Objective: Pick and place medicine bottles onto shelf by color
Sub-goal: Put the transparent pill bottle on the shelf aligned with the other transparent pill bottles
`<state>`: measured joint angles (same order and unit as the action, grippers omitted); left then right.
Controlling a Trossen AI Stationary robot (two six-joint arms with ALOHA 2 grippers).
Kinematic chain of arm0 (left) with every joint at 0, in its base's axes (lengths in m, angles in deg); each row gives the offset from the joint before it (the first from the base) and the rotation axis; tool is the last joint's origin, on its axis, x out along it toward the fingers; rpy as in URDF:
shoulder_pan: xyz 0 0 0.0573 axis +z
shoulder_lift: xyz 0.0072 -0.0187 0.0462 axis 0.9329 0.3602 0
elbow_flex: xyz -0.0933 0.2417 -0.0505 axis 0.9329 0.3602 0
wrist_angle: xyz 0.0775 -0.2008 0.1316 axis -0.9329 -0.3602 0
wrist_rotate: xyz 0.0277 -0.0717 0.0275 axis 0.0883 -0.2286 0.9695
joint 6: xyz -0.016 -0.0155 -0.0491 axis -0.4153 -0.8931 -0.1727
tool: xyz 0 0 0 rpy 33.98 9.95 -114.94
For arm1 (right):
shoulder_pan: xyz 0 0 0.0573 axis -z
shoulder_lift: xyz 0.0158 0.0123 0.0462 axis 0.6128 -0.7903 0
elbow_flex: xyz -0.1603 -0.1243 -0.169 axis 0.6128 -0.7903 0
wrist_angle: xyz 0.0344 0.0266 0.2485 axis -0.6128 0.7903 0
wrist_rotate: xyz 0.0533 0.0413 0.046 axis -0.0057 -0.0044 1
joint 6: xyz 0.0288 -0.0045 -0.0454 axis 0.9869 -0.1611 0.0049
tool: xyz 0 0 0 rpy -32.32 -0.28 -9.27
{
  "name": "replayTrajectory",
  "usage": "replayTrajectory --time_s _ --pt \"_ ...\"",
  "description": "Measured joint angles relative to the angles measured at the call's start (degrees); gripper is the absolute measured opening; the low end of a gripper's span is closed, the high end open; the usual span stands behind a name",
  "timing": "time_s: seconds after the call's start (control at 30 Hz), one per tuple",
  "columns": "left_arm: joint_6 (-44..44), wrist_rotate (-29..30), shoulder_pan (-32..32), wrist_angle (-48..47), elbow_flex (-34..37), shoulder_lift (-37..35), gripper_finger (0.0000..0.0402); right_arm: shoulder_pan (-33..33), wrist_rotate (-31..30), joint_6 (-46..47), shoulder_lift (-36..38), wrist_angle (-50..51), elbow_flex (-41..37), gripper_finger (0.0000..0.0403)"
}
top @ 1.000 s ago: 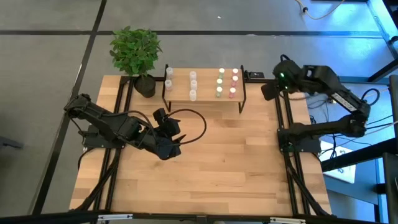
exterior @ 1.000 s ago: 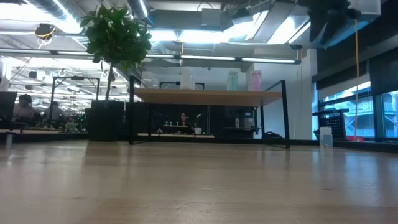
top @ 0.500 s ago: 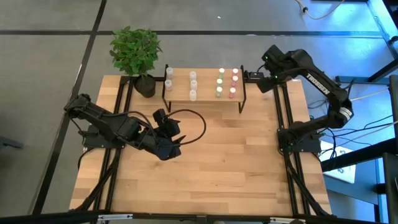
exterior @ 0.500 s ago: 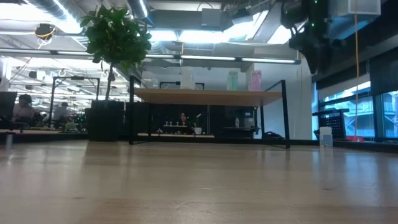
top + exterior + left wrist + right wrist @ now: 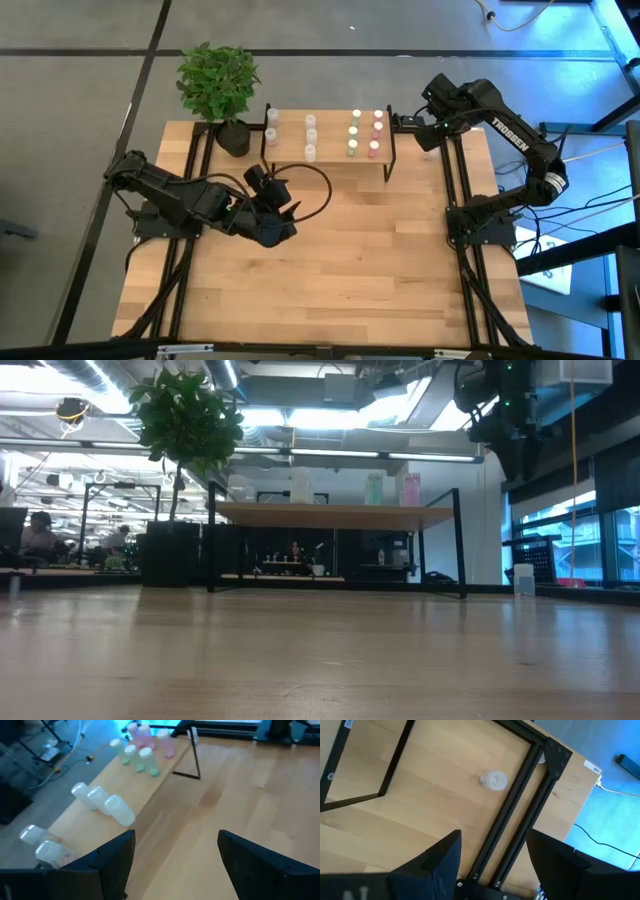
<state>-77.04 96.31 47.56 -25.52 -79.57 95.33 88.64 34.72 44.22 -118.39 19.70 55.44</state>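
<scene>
Left to right: potted plant at the table's far-left corner, left gripper hovering over bare tabletop just in front of the shelf, fingers spread, nothing between them. In the left wrist view the shelf runs diagonally past those fingers with the medicine bottles in rows: whitish ones nearest, then green-bodied, then pink. From above the sort reads white caps at left and mid-shelf, green column, pink column by the right end. Right gripper is off the shelf's right end, up high, jaws wide and empty; its wrist camera looks straight down on one stray bottle, pale cap (colour can't be called, it's blurred), standing on the wood between the shelf leg and the black arm rail. Risks, as I judge them: that bottle sits close to the rail, so a descending finger could clip the rail or tip the bottle and roll it off the edge; tiny round body means an off-centre pinch squirts it out; placing it near packed rows could domino its neighbours; left arm parked near the shelf front could be in the way. Surface is smooth light butcher-block, otherwise bare. Low view shows an open office behind, ceiling ducts, strip lights, people seated at desks far back.
</scene>
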Motion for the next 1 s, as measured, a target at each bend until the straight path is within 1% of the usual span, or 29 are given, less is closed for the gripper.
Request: replayTrajectory --time_s 0.43,0.7,0.83,1.0 --pt "0.46 -0.01 0.05 0.0 0.0 0.0 0.0277 0.0 0.0 1.7 0.0 -1.42 0.0 0.0227" --pt "0.48 -2.97 0.05 0.0 0.0 0.02 0.0277 0.0 0.05 1.79 0.0 -1.2 -0.02 0.0227" --pt "0.48 -4.25 0.05 0.01 0.0 0.02 0.0277 0.0 0.39 4.57 0.0 -1.2 -0.01 0.0227" --pt "0.48 -4.34 0.05 0.02 0.0 0.02 0.0277 0.0 0.39 4.67 0.0 -3.14 -0.02 0.0227"
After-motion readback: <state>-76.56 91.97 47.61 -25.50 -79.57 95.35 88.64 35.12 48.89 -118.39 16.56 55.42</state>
